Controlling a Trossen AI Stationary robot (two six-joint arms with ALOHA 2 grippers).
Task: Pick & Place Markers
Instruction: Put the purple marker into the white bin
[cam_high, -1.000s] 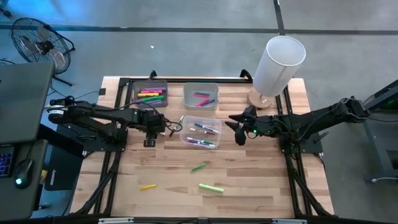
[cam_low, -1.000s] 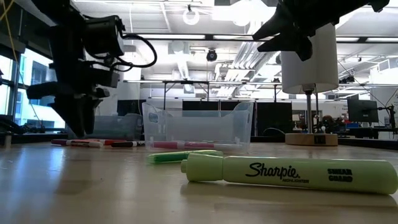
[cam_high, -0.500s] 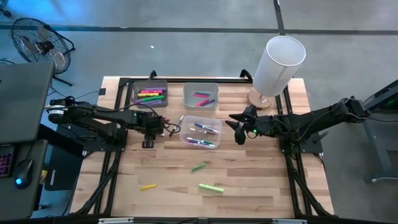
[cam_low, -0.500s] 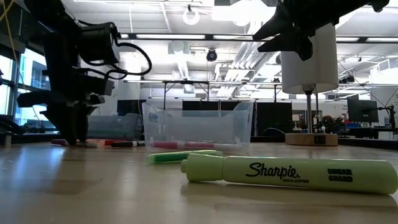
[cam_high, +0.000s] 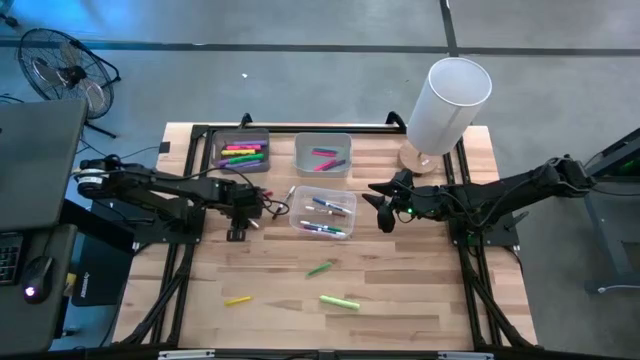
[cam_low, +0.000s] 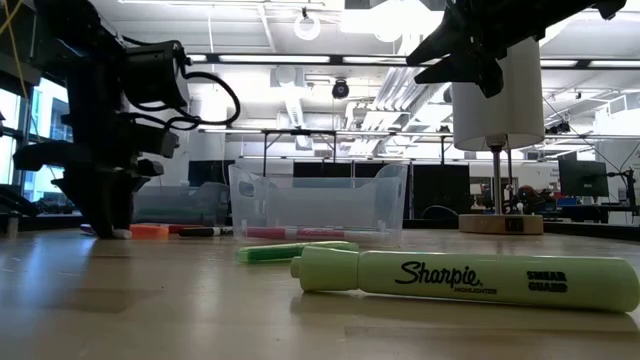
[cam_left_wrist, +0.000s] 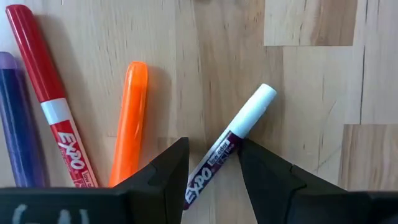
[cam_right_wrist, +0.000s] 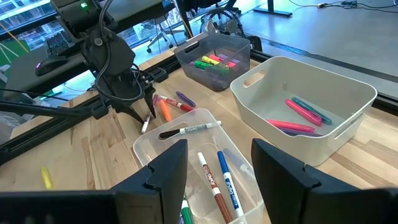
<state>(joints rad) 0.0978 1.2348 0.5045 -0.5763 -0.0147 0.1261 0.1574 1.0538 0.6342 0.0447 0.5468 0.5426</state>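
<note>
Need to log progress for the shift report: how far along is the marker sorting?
Partly done. Markers already lie in the dark bin, the grey bin and the clear bin. In hand: the left gripper is down at the table, its fingers straddling a white-capped marker. The right gripper waits open beside the clear bin. Left: the orange marker, red marker and three loose highlighters nearer the front.

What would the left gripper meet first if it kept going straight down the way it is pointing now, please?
Most likely the white-capped Expo marker lying on the table: the left gripper straddles its barrel, jaws open. The orange marker lies just outside one finger.
</note>
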